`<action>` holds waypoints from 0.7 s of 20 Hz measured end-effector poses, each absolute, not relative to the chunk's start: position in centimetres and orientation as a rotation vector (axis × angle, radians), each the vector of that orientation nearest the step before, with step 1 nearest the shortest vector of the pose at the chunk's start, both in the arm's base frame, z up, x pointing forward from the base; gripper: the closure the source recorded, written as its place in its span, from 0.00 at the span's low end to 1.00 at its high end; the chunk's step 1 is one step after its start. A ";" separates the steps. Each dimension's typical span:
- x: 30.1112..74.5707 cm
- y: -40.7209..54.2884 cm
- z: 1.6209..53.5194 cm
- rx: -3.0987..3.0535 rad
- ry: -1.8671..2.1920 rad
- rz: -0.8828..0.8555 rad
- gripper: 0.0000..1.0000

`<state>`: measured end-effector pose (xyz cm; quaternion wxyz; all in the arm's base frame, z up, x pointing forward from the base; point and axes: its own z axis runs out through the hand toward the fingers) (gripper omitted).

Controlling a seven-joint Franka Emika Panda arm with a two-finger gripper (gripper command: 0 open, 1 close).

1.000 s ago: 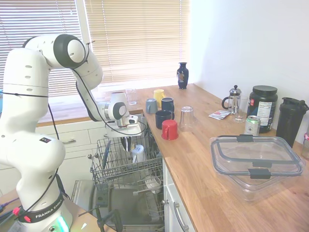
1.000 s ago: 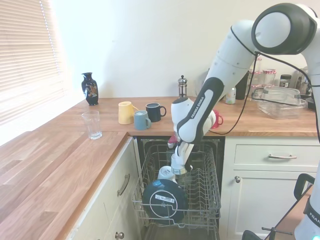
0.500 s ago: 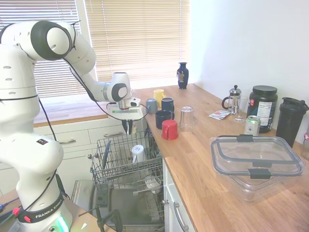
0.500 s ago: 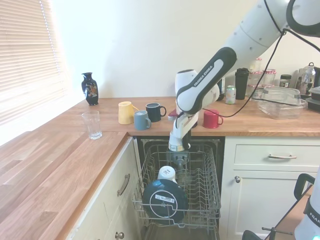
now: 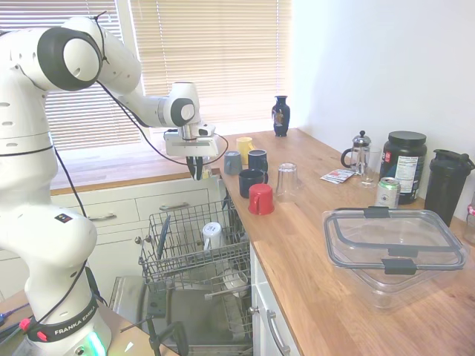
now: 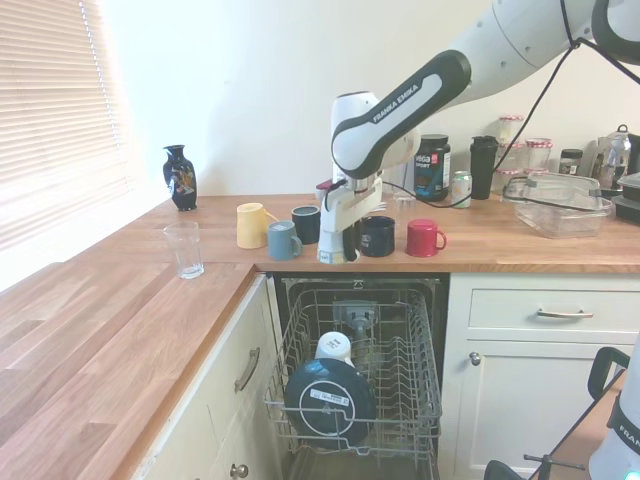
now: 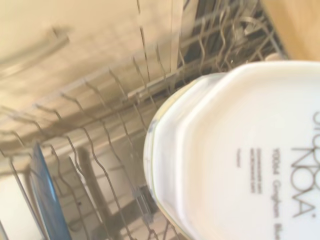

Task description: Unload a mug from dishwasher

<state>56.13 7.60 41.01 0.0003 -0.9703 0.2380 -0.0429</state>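
My gripper hangs at countertop height above the open dishwasher, shut on the small white mug. The mug's white base with sideways print fills much of the wrist view, with the grey wire rack blurred far below it. In the first exterior view my gripper sits just left of the counter edge, and the mug is hard to pick out against the bright window. The pulled-out rack still holds a taller bluish-white mug and a dark round plate.
On the counter right beside my gripper stand a grey-blue mug, yellow mug, navy mugs and a red mug. A drinking glass and a vase are further off. A clear lidded container sits nearer.
My gripper has risen out of the rack to counter level, carrying the white mug up with it. The tall bluish-white mug stayed in the rack.
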 end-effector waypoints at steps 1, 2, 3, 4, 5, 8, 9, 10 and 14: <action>56.6 7.6 41.3 -3.047 0.766 -0.126 1.00; 57.1 7.5 41.5 -3.046 0.781 -0.118 1.00; 57.6 7.4 41.5 -3.044 0.795 -0.111 1.00; 58.1 7.2 41.2 -3.044 0.806 -0.103 1.00; 58.6 7.0 40.8 -3.043 0.817 -0.097 1.00; 59.7 6.4 39.6 -3.042 0.841 -0.078 1.00; 59.9 6.2 39.5 -3.040 0.848 -0.078 1.00; 60.2 5.9 39.5 -3.038 0.855 -0.081 1.00; 60.6 4.4 39.4 -3.029 0.897 -0.081 1.00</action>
